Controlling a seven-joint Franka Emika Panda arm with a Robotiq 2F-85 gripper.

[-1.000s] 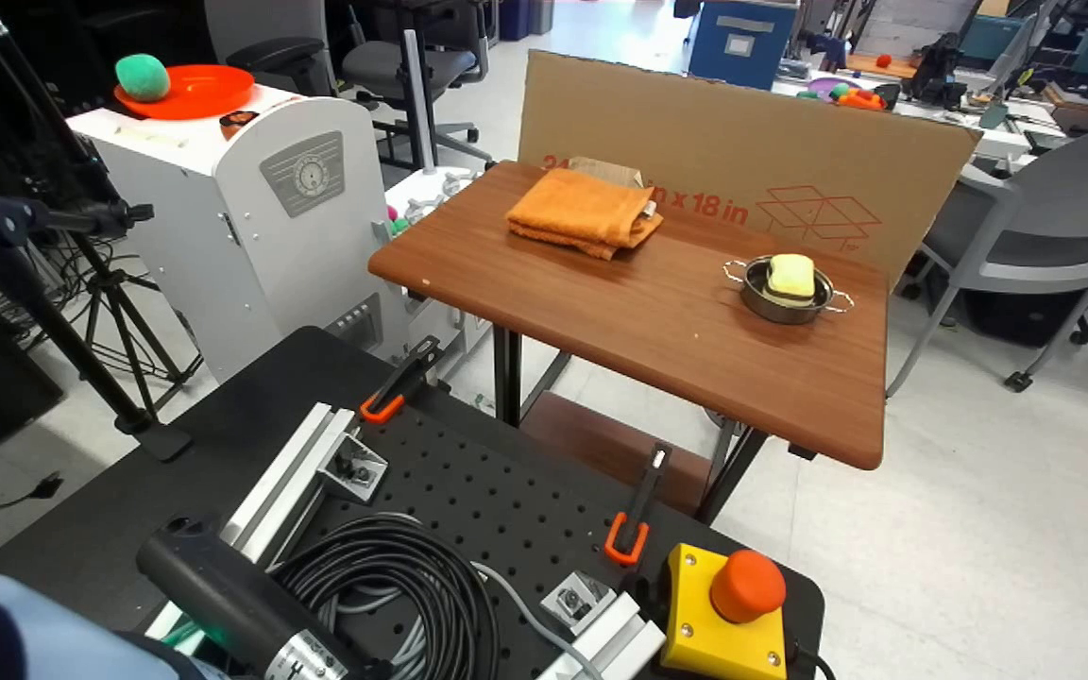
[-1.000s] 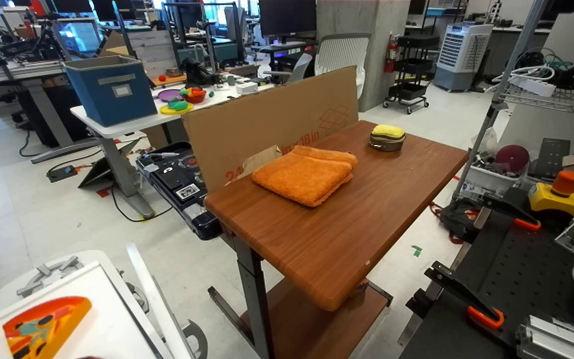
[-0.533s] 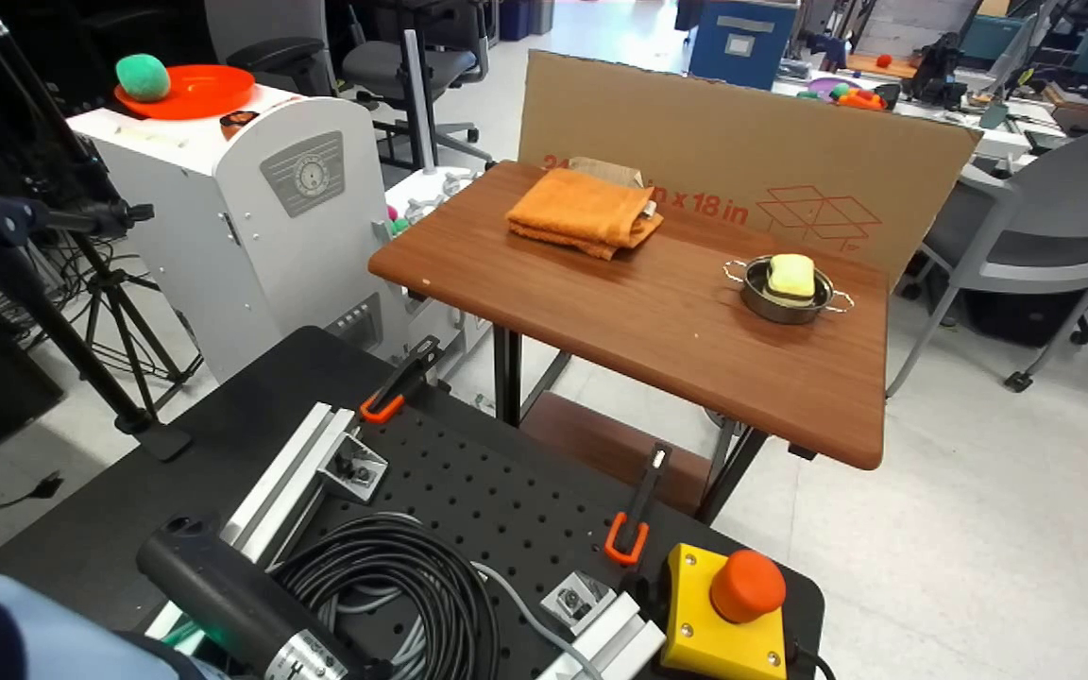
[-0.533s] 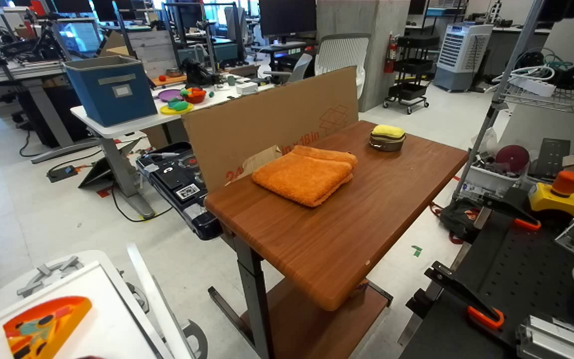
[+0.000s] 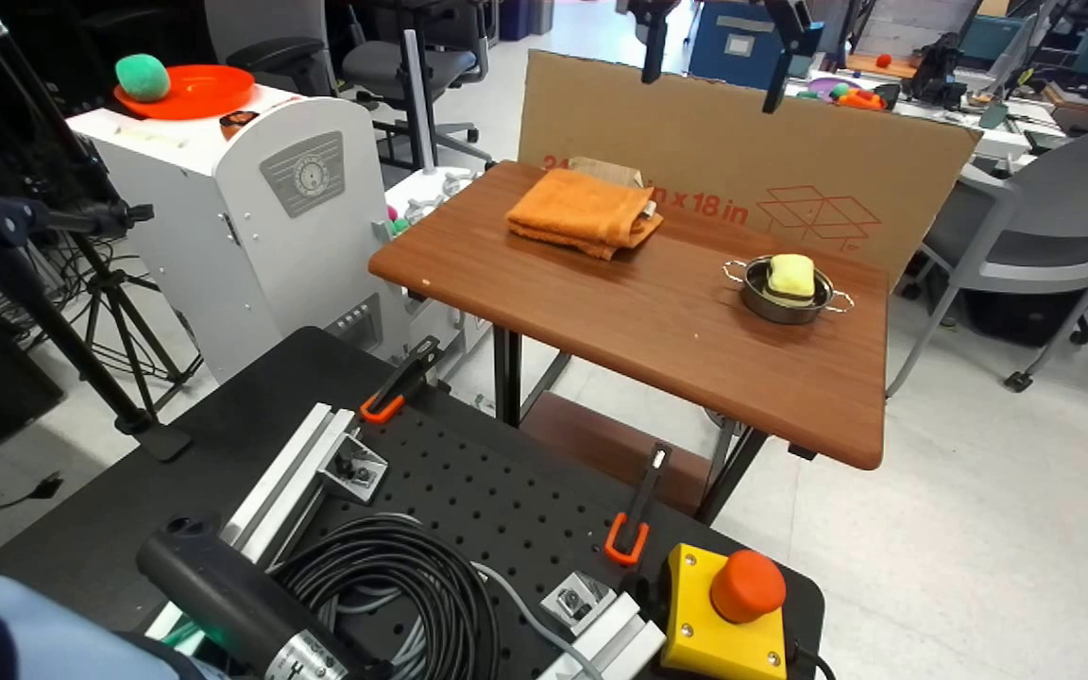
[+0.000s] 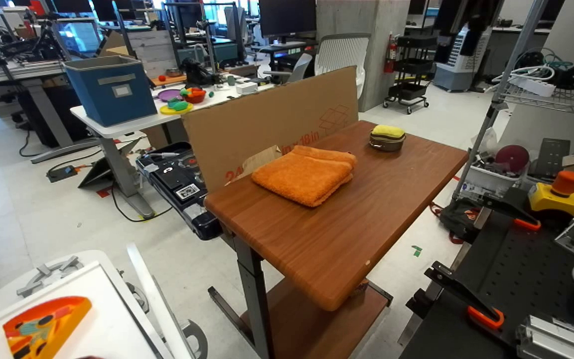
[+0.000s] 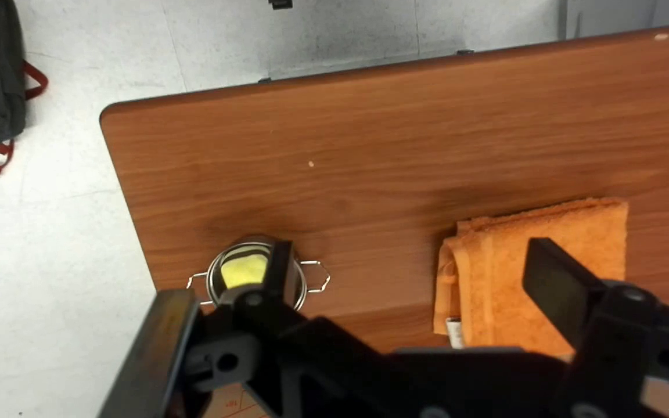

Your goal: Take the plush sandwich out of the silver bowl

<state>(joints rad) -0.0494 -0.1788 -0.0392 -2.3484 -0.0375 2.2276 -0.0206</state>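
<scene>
The plush sandwich (image 5: 791, 276) is a small pale yellow lump sitting inside the silver bowl (image 5: 780, 310) at one end of the brown table. Both also show in an exterior view, the sandwich (image 6: 387, 131) rising above the rim of the bowl (image 6: 385, 145). My gripper (image 5: 714, 85) is open and empty, high above the table; it shows as a dark shape in an exterior view (image 6: 457, 47). In the wrist view my gripper (image 7: 409, 261) has its fingers wide apart. One finger covers part of the bowl (image 7: 211, 278) and lies beside the sandwich (image 7: 244, 271) in the picture.
A folded orange cloth (image 5: 582, 212) lies on the brown table (image 5: 657, 312), partly behind a finger in the wrist view (image 7: 503, 278). A cardboard panel (image 5: 695, 142) stands along the table's back edge. A black bench with an emergency stop (image 5: 733, 604) stands in front.
My gripper has come into both exterior views from above, lowering toward the table. The sandwich, bowl and cloth have not moved.
</scene>
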